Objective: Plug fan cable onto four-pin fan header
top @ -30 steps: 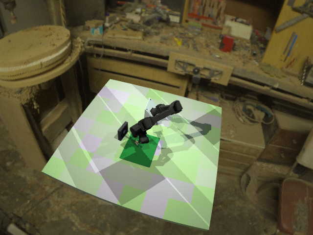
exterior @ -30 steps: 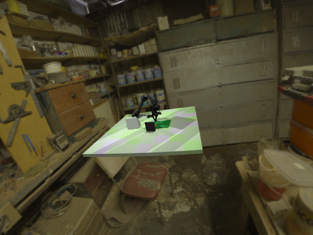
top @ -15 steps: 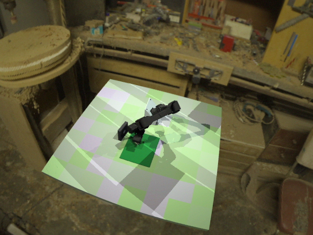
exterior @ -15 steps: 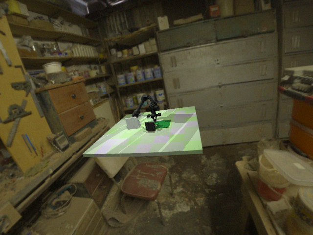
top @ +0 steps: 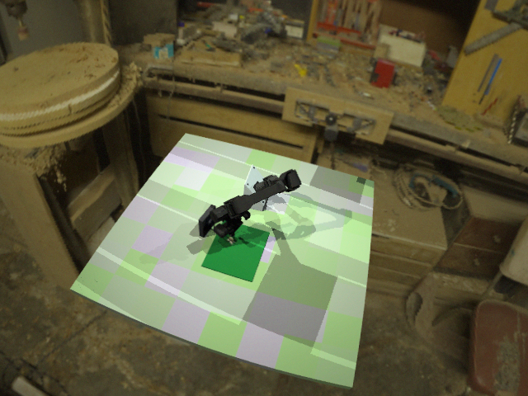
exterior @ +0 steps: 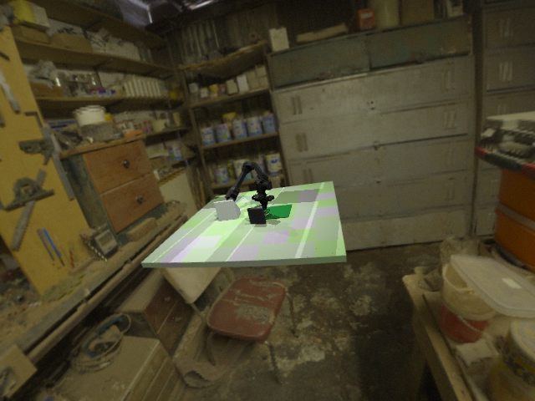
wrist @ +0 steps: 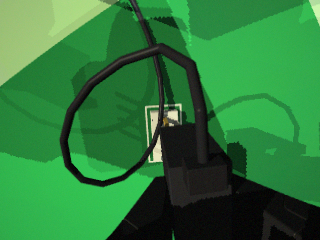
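Observation:
My gripper (wrist: pixel 188 183) (top: pixel 230 237) (exterior: pixel 264 208) is shut on the black plug (wrist: pixel 192 150) over the green board (top: pixel 238 266) (exterior: pixel 282 210) (wrist: pixel 35 200). In the wrist view the plug covers the right part of the four-pin header (wrist: pixel 154 131), a pale part inside a white outline; a brass-coloured pin shows by the plug's far edge. The gap between plug and header cannot be judged. The black cable (wrist: pixel 65 140) rises from the plug, loops left and runs off the top. The black square fan (top: pixel 206 221) (exterior: pixel 257 215) stands upright beside the board.
A pale upright panel (top: pixel 252 181) (exterior: pixel 226 210) stands behind the board, near the arm. The arm reaches over the board's fan-side edge and hides part of it in the top view. The patterned table top (top: pixel 179 317) (exterior: pixel 302 254) carries everything.

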Action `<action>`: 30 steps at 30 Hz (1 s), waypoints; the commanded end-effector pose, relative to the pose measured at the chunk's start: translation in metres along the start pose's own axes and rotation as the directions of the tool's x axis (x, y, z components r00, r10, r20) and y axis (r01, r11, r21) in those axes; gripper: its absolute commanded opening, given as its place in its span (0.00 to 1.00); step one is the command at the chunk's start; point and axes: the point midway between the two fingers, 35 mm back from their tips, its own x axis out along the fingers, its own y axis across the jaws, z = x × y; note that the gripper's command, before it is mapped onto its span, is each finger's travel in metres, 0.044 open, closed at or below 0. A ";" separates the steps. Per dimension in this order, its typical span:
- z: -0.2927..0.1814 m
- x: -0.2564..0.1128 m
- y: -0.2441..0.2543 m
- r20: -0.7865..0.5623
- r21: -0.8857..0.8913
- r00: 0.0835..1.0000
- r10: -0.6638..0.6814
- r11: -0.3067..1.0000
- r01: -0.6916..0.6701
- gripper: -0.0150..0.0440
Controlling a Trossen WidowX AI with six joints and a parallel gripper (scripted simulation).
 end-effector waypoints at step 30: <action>-0.004 0.003 0.006 0.003 0.056 1.000 0.009 0.998 -0.009 0.25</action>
